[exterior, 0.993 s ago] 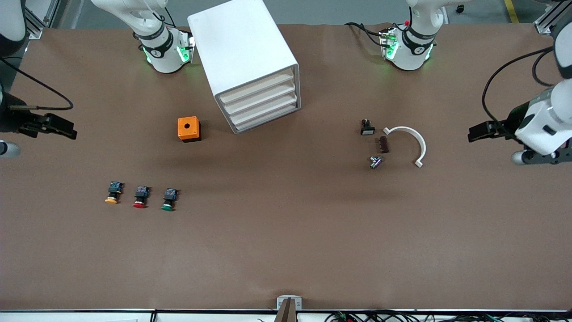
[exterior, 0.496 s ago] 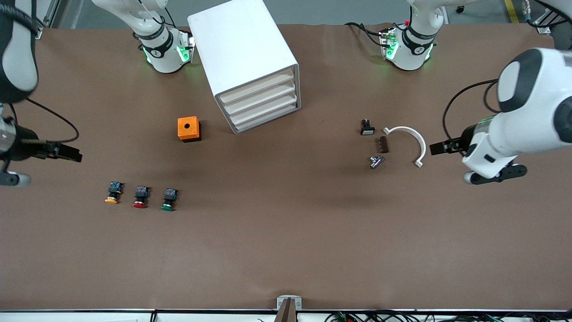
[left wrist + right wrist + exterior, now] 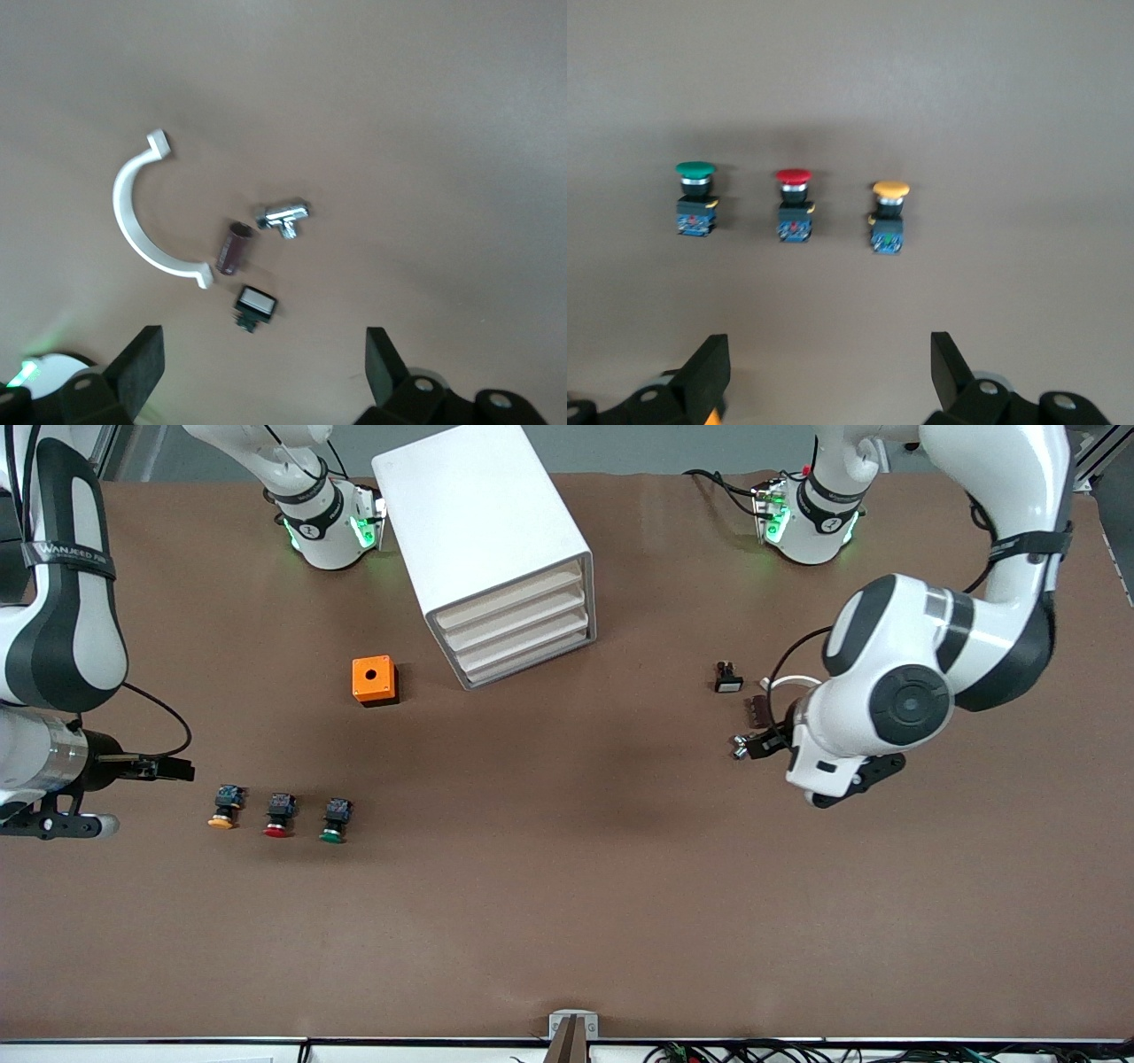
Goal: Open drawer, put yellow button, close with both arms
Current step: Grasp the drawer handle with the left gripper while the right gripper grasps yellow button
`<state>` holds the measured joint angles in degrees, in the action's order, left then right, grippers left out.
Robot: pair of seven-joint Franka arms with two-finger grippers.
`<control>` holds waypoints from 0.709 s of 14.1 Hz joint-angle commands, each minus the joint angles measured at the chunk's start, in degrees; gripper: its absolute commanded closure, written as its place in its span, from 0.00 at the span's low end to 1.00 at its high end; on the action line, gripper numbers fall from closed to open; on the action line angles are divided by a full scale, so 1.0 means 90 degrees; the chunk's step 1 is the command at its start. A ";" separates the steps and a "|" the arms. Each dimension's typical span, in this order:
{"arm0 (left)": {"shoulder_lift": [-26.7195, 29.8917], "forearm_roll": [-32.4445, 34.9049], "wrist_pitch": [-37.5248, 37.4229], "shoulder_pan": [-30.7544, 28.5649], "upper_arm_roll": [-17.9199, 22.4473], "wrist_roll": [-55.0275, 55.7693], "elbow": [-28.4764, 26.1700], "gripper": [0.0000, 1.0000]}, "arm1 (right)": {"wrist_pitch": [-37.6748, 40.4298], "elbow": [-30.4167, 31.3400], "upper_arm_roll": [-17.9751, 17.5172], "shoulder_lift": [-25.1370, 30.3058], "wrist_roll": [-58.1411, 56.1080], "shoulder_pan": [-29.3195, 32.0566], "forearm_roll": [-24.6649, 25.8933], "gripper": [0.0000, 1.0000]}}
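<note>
Both empty and spread wide: right gripper (image 3: 182, 769) near the yellow button (image 3: 223, 807), left gripper (image 3: 760, 746) over small parts (drawer (image 3: 509, 599) shut). Risk: grabbing the red button (image 3: 279, 814) 1 spot over.

We take this for a robotics lab or test cell: two white arms are bolted at one edge of a wide table (image 3: 567, 921) covered in brown matting, their bases (image 3: 323, 531) glowing with green status lights. Aluminium framing (image 3: 1083, 465) stands at the table's corners, and loose cables (image 3: 753, 1052) run along the edge nearest the front camera.
</note>
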<state>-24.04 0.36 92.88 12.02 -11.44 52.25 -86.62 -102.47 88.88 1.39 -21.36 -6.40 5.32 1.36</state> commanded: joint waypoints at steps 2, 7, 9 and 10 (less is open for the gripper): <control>-0.0434 -0.0049 -0.0018 0.0557 0.0021 0.1320 0.0453 0.00 | -0.1102 0.0650 -0.0086 0.0127 -0.0519 0.0492 -0.0025 0.00; -0.0854 -0.0487 -0.0017 0.1154 0.0021 0.3575 0.0562 0.00 | -0.2539 0.1666 -0.0076 0.0039 -0.0519 0.0561 0.0024 0.00; -0.1020 -0.1062 -0.0017 0.1271 0.0011 0.4668 0.0562 0.00 | -0.3152 0.2075 -0.0076 0.0019 -0.0519 0.0561 0.0024 0.00; -0.1117 -0.1278 -0.0017 0.1301 0.0021 0.5147 0.0562 0.00 | -0.3504 0.2261 -0.0076 0.0010 -0.0519 0.0561 0.0024 0.00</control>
<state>-31.99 -7.69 93.15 23.11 -11.57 91.42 -83.32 -129.18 105.58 1.25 -21.81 -10.54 9.84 1.34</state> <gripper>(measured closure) 0.000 0.000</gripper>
